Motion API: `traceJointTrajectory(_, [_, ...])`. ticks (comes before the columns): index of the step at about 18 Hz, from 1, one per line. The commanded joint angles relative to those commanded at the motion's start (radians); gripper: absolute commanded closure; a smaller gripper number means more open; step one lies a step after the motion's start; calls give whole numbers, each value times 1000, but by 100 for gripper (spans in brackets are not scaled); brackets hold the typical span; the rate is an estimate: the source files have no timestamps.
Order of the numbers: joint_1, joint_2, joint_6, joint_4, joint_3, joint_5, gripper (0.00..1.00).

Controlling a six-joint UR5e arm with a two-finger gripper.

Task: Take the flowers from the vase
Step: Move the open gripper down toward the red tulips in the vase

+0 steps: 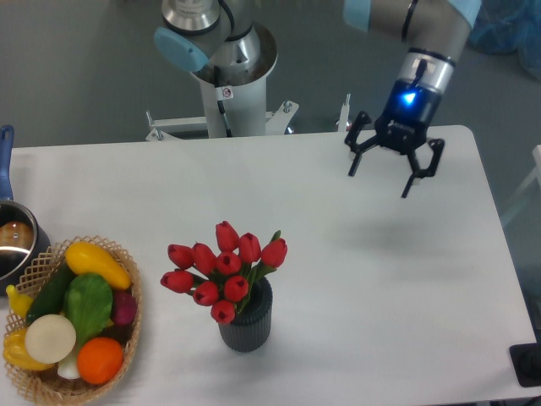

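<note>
1. The flowers are a bunch of red tulip buds with green stems. They stand in the vase, near the front edge of the table and a little left of its middle. The bunch is wider than the mouth of the vase.

2. The long axis of the bunch follows the stems. It goes up from the vase and leans toward the left and the back of the table, so most buds hang over the left side of the rim. One bud and a green leaf point to the upper right.

3. The vase is dark grey with ribbed sides, and it stands upright on the table.

4. The gripper is above the back right part of the table, well apart from the flowers. Its fingers are spread wide and nothing is between them.

5. The step in hand, as I judge it, is the approach to the bunch. To do it well, the gripper should arrive above the buds with the fingers on both sides of the stems, close on the stems just above the rim and not on the soft buds, and then lift along the stem axis so the vase does not tip.

6. At the left edge there is a basket of vegetables, and behind it a steel pot.
</note>
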Motion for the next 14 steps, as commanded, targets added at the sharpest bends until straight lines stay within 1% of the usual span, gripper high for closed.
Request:
traceJointTrajectory(2, [-35, -12, -2, 0, 3, -67, 0])
traceJointTrajectory(4, [-48, -25, -2, 2, -1, -112, 0])
traceJointTrajectory(8, [-103, -29, -2, 3, -3, -121, 0])
traceJointTrajectory(10, [-130, -48, 0, 5, 2, -123, 0])
traceJointTrajectory(14, [-153, -49, -2, 5, 5, -121, 0])
